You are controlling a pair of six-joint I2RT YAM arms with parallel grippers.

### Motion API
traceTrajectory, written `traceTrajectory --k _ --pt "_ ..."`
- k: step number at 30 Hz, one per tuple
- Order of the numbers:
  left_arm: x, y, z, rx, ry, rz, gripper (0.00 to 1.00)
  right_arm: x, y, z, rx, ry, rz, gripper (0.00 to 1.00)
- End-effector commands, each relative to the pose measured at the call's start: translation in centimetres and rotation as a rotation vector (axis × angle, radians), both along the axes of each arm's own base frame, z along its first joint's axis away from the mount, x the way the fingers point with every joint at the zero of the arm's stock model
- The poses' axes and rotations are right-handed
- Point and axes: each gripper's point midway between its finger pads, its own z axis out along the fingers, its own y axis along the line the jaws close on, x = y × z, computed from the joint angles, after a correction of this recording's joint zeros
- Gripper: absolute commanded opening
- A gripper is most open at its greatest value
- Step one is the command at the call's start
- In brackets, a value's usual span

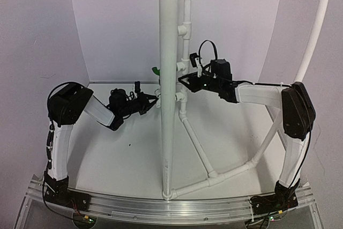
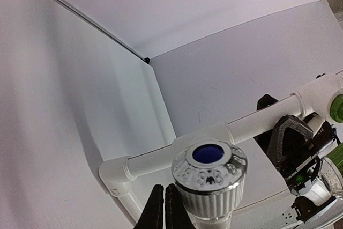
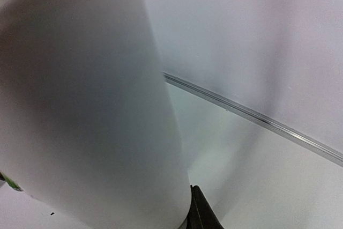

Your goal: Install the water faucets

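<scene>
The white faucet shows in the left wrist view as a chrome ribbed knob with a blue cap (image 2: 210, 172), standing in front of a tee on the thin white pipe (image 2: 268, 117). My left gripper (image 2: 163, 210) is shut and empty, its fingers just left of the knob. In the top view my left gripper (image 1: 153, 99) reaches the pipes from the left. The green faucet (image 1: 156, 70) sits higher on the thin pipe and also shows in the left wrist view (image 2: 336, 108). My right gripper (image 1: 183, 80) straddles the thin pipe. In the right wrist view only one finger (image 3: 202, 213) shows.
A thick white pipe (image 1: 167, 105) stands upright in the middle and the thin pipe fills the left of the right wrist view (image 3: 91, 111), blurred. The thin pipe runs down over an elbow (image 1: 213, 174) to the base. A curved white tube (image 1: 316, 25) rises at the right.
</scene>
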Motion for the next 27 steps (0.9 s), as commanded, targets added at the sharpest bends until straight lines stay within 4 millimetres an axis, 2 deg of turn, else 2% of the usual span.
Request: traceTrajectory --k 1,5,11,17,27 --pt "-0.7 -0.9 5.5 -0.014 -0.141 -0.048 0.03 -3.2 2.6 -0.8 0.061 0.158 0.142 0.0" --pt "-1.4 -0.9 7.2 -0.005 -0.176 -0.069 0.03 -3.1 2.6 -0.7 0.061 0.154 0.141 0.0" --pt "-3.1 -2.1 9.3 0.067 -0.227 -0.124 0.03 -3.0 2.5 -0.9 0.061 0.159 0.139 0.0" --pt "-5.0 -3.4 9.3 0.095 -0.23 -0.176 0.03 -2.8 2.6 -0.8 0.065 0.158 0.14 0.0" --pt "-8.3 -5.9 7.4 0.145 -0.204 -0.24 0.03 -2.9 2.6 -0.9 0.062 0.16 0.142 0.0"
